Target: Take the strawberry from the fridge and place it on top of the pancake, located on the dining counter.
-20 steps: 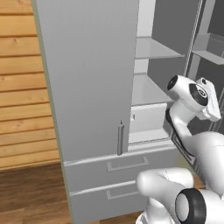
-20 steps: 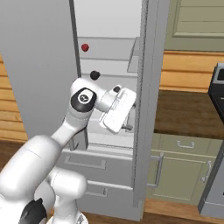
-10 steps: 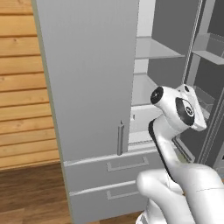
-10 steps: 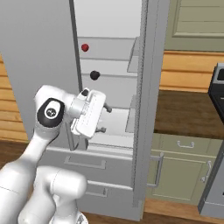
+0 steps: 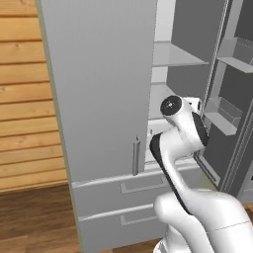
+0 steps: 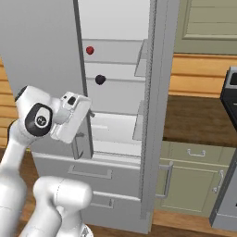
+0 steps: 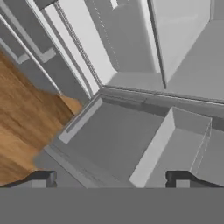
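My end effector [image 7: 113,177] is spread wide, with nothing between its two dark tips. In the right base view it [image 6: 85,139] hangs at the fridge's [image 6: 46,55] open right side, just in front of the edge of the closed left door and level with the white crisper compartment [image 6: 115,132] at the bottom of the fridge's upper section. My hand points down and inward; its camera looks past the tips at grey fridge panels, a drawer front [image 7: 131,144] with a recessed pull, and a wedge of brown wooden floor [image 7: 22,109] to one side.

The strawberry [image 6: 90,50] sits on a white shelf inside the fridge, close to the left door's edge, well above my end effector. One shelf lower, and slightly further toward the fridge's right side, lies a dark round fruit [image 6: 100,79]. Both stand apart from my hand, untouched.

From the left base view, the fridge's closed left door [image 5: 99,89] with its vertical bar handle [image 5: 135,157] stands beside my forearm, and two drawers [image 5: 123,192] lie below it. The fridge's right door [image 5: 232,99] is swung open, its inner bins showing. To the right of the fridge, in the right base view, are pale green lower cabinets [image 6: 194,180] under a dark brown table top [image 6: 199,120]; wooden plank wall [image 5: 24,99] lies to the fridge's left.
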Robot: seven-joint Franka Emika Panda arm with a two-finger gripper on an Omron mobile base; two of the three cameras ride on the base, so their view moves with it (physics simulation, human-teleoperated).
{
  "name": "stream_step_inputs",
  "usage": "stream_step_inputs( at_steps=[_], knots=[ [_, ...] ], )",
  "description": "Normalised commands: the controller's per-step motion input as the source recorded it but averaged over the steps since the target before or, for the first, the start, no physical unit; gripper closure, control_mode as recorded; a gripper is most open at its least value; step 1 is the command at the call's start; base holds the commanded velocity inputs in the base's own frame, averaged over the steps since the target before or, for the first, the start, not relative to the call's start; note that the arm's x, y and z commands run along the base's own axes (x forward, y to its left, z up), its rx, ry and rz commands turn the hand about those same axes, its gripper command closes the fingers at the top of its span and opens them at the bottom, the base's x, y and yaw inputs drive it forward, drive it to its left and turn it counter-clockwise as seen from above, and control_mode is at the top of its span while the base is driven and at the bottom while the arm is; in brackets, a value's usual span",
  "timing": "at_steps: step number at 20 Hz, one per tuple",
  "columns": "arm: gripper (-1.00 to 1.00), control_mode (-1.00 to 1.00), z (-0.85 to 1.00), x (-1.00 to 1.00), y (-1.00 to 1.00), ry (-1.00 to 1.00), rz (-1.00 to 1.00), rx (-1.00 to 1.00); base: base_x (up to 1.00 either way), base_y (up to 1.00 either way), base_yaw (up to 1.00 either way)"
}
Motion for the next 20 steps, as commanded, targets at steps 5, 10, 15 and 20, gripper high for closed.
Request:
stream_step_inputs(
  at_steps=[5, 10, 15, 20],
  knots=[
    [-1.0, -1.0, -0.41, 0.08, 0.3, -0.43, -0.26, 0.99, 0.0, 0.0, 0.0],
    [-1.0, -1.0, -0.66, 0.0, 0.38, -0.24, -0.25, 1.0, 0.0, 0.0, 0.0],
    [-1.0, -1.0, -0.01, 0.07, 0.66, 0.05, -0.32, 0.53, 0.0, 0.0, 0.0],
    [-1.0, -1.0, 0.11, 0.51, 0.65, 0.48, -0.42, -0.05, 0.0, 0.0, 0.0]
  ],
)
